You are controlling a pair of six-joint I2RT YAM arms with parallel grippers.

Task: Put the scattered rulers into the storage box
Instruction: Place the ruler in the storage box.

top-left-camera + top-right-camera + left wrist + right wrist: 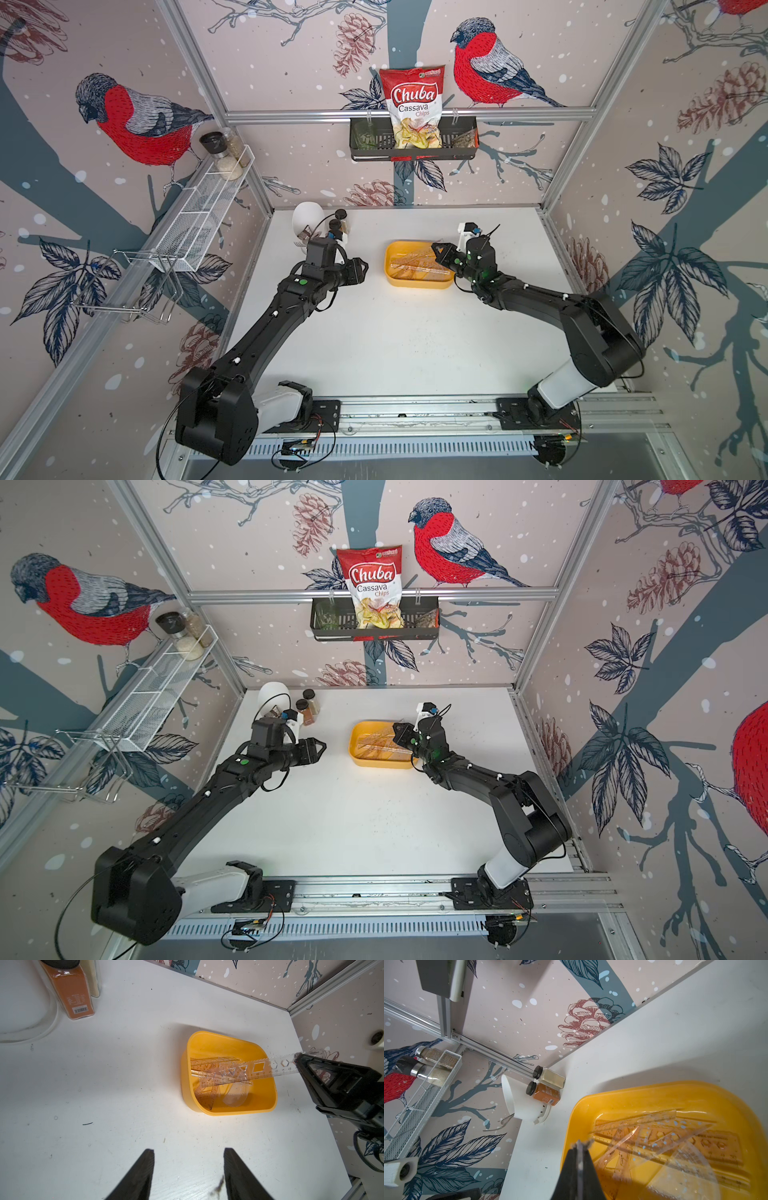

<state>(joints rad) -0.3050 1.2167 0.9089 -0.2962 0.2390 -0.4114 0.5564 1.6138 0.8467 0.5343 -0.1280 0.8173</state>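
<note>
1. Left wrist view: the right hand (297, 1060) is clamped on one end of a long clear stencil ruler (257, 1069). Its fingers are pressed flat against the plastic with no gap showing.
2. The stencil ruler slopes from that hand, which sits beyond the rim, down into the yellow storage box (224, 1038). Its free end lies over the pile inside; contact with the pile cannot be confirmed.
3. Box contents: clear straight rulers (209, 1061), set squares (205, 1101) and a semicircular protractor (235, 1096), all overlapping on the box floor.
4. The left hand (189, 1150) has its fingers moderately spread. Nothing lies between them and they touch nothing. It is held above bare table (104, 1095), apart from the box.
5. In both top views the box stands on the table toward the back, with the right hand at its right end and the left hand off to its left.
6. Two spice jars (547, 1095) and a white container (521, 1103) stand in the table's back left corner, well apart from the box.
</note>
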